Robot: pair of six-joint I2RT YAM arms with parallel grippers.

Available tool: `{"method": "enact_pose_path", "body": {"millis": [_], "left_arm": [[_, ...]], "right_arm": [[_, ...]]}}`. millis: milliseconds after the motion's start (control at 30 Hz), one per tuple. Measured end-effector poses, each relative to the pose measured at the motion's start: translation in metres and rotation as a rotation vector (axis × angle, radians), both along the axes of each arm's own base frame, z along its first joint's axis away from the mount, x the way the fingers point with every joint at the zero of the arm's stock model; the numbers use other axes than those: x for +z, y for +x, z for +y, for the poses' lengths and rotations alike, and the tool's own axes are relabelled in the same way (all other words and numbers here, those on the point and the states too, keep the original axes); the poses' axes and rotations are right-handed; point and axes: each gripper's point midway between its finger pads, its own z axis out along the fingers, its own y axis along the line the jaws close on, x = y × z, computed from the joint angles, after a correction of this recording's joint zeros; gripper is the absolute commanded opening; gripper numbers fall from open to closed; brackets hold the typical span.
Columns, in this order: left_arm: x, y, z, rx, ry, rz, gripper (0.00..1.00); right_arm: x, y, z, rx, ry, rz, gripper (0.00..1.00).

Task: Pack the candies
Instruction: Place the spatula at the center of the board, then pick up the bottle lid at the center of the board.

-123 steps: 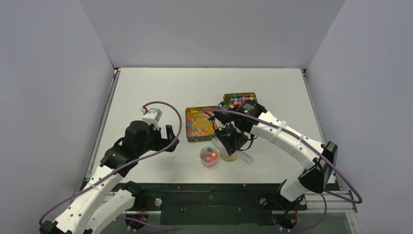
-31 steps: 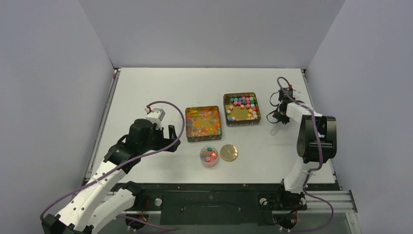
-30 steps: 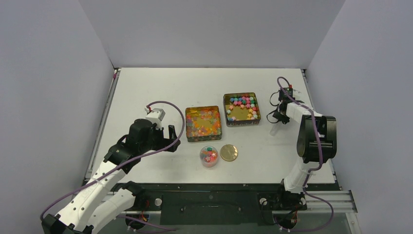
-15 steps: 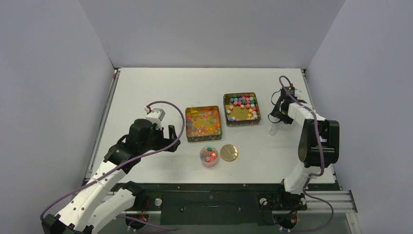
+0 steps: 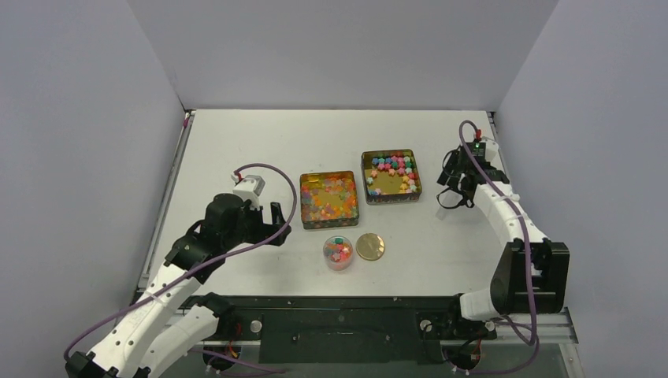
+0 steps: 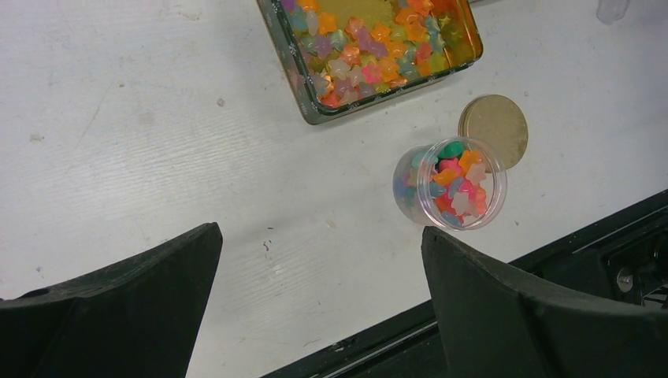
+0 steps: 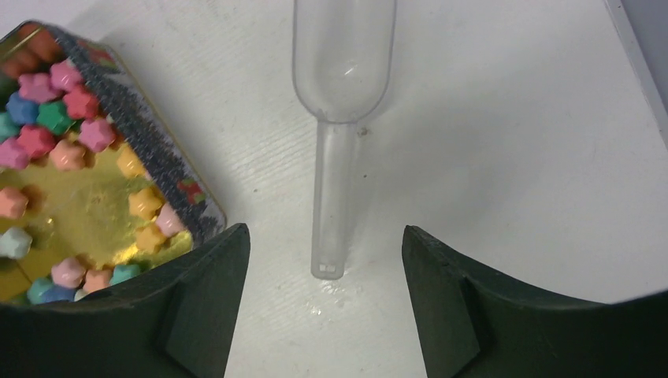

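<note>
The clear scoop [image 7: 343,55] lies flat with a thin, slick handle, so an off-centre close could flick it away or into the tin [image 7: 157,157] at its 9 o'clock. The right gripper [image 7: 323,236] hovers above it pointing down, jaws wide, empty; the left gripper [image 6: 319,232] gapes empty too. The candies [image 7: 67,102] lie in that tin, a second tin to its left and the jar [image 6: 410,193].
</note>
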Motion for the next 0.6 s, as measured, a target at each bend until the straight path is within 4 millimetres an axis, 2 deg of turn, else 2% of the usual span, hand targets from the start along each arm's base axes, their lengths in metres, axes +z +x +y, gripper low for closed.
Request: {"method": "enact_pose_path", "body": {"millis": [67, 333, 433, 600], "left_arm": [[0.001, 0.0, 0.0, 0.0, -0.002, -0.004, 0.96], [0.004, -0.001, 0.0, -0.001, -0.009, -0.015, 0.96], [0.006, -0.001, 0.001, -0.001, -0.013, -0.022, 0.96], [0.008, -0.002, 0.001, -0.002, -0.018, -0.03, 0.96]], "right_arm": [[0.007, -0.007, 0.012, 0.031, 0.001, -0.008, 0.79], [0.044, -0.026, 0.062, 0.172, -0.002, -0.097, 0.82], [0.047, -0.036, 0.076, 0.203, 0.01, -0.11, 0.96], [0.044, -0.052, 0.099, 0.266, 0.023, -0.099, 1.0]]}}
